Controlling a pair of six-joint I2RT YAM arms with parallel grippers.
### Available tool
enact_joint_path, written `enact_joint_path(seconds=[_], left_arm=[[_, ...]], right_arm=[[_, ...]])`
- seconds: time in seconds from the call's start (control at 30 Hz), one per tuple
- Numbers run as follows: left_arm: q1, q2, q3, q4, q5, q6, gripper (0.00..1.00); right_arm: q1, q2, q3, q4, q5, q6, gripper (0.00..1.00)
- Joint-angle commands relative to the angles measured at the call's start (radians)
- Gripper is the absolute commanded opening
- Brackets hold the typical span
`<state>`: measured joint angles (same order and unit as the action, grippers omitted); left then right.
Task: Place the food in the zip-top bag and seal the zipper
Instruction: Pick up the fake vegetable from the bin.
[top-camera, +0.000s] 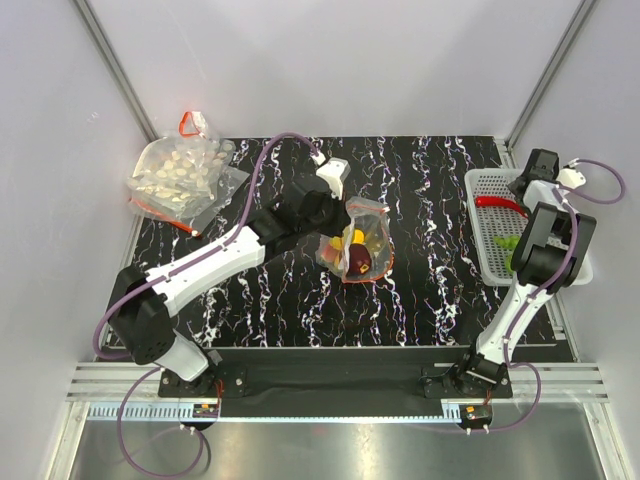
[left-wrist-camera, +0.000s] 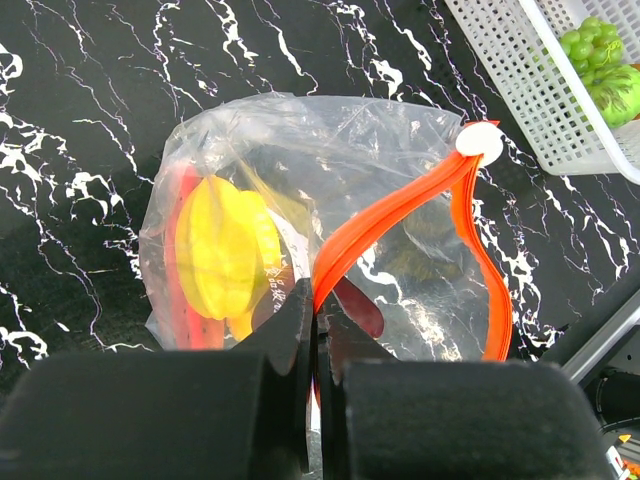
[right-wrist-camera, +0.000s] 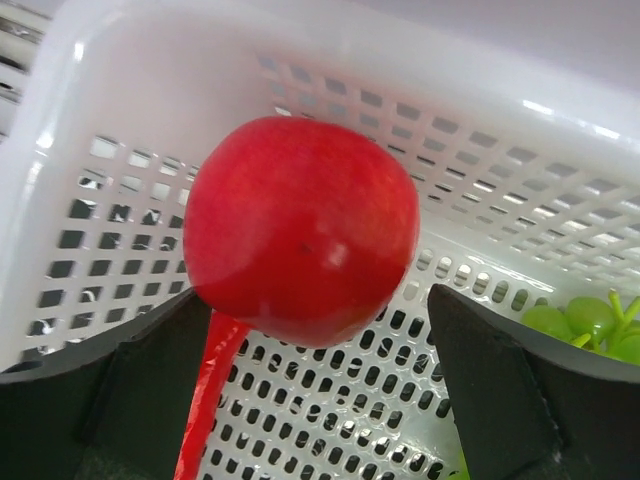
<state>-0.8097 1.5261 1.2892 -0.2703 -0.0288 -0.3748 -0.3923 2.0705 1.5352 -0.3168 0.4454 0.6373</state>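
Note:
The zip-top bag (top-camera: 357, 247) lies mid-table, clear and crinkly, with yellow food (left-wrist-camera: 225, 250) and dark red pieces inside. Its red-orange zipper (left-wrist-camera: 400, 210) stands open in a loop, with a white slider (left-wrist-camera: 478, 140) at the far end. My left gripper (left-wrist-camera: 318, 310) is shut on the near end of the zipper; it also shows in the top view (top-camera: 340, 220). My right gripper (right-wrist-camera: 320, 370) is open inside the white basket (right-wrist-camera: 480, 130), its fingers on either side of a round red fruit (right-wrist-camera: 300, 225). It shows over the basket in the top view (top-camera: 520, 192).
The basket (top-camera: 485, 250) at the right edge also holds a red chili (right-wrist-camera: 205, 390) and green grapes (right-wrist-camera: 580, 320). A larger clear bag of whitish pieces (top-camera: 180, 175) with a red loop lies at the back left. White walls stand close round the table.

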Motion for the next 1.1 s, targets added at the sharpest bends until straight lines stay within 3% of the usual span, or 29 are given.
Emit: enact_joint_path(seconds=[0.0, 0.17, 0.37, 0.5, 0.53, 0.63, 0.97, 1.07], left_arm=[[0.003, -0.021, -0.005, 0.059, 0.003, 0.001, 0.00], [0.003, -0.027, -0.008, 0.056, 0.007, 0.002, 0.00], [-0.002, -0.043, -0.010, 0.052, 0.013, 0.005, 0.00], [0.000, -0.049, -0.017, 0.052, 0.010, 0.008, 0.00], [-0.002, -0.049, -0.016, 0.052, 0.009, 0.007, 0.00], [-0.003, -0.050, -0.014, 0.054, 0.003, 0.010, 0.00], [-0.003, -0.041, -0.004, 0.045, -0.022, 0.019, 0.00], [-0.003, -0.038, -0.007, 0.051, 0.000, 0.013, 0.00]], right_arm=[[-0.010, -0.055, -0.043, 0.073, 0.125, 0.004, 0.94], [-0.010, -0.102, -0.110, 0.156, 0.053, -0.010, 0.76], [-0.008, -0.219, -0.243, 0.272, -0.037, -0.031, 0.67], [-0.008, -0.256, -0.288, 0.309, -0.111, -0.048, 0.75], [-0.008, -0.244, -0.267, 0.297, -0.125, -0.045, 0.82], [-0.008, -0.179, -0.190, 0.228, -0.186, -0.007, 0.87], [-0.008, -0.050, -0.104, 0.249, -0.433, 0.226, 0.80], [-0.002, -0.029, -0.109, 0.255, -0.438, 0.246, 0.78]])
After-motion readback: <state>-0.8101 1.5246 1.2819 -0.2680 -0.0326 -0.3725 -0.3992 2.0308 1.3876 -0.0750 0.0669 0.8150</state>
